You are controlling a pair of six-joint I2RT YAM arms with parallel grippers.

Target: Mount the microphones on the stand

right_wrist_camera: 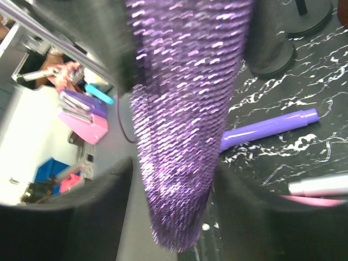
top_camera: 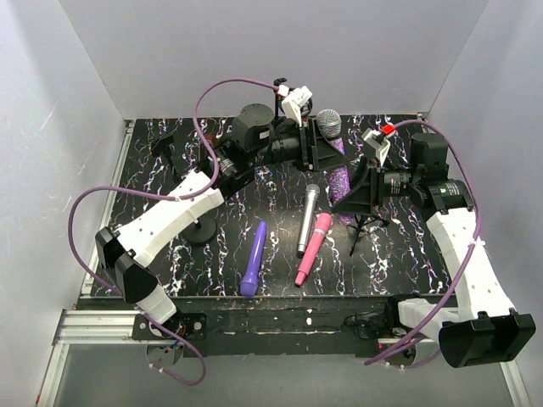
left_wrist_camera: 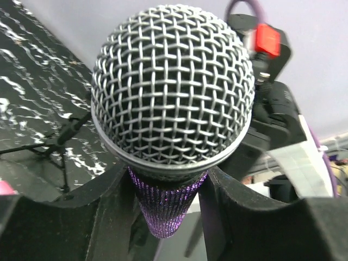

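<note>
My left claw point(left_wrist_camera: 167, 187) pinches the neck of the glittery purple microphone point(left_wrist_camera: 171, 87), its fingers point(left_wrist_camera: 109, 206) pressed to either side just under the grey mesh head. My right claw point(right_wrist_camera: 174, 179) straddles the same microphone's lower body. I cannot tell whether that claw grips or only flanks it.

The microphone hangs head-up and tilted above the far right part of the surface point(top_camera: 170, 136), between both claws. The tripod stand point(top_camera: 363, 229) sits just below and beside it, toward the right edge.

I judge this the first of four mountings, with the microphone held by my left claw at least. Next, its tail needs lining up with the stand's holder, which I cannot make out.

The silver-grey microphone point(top_camera: 307, 219), pink microphone point(top_camera: 313, 248) and violet microphone point(top_camera: 254, 259) lie toward the near edge, untouched.
</note>
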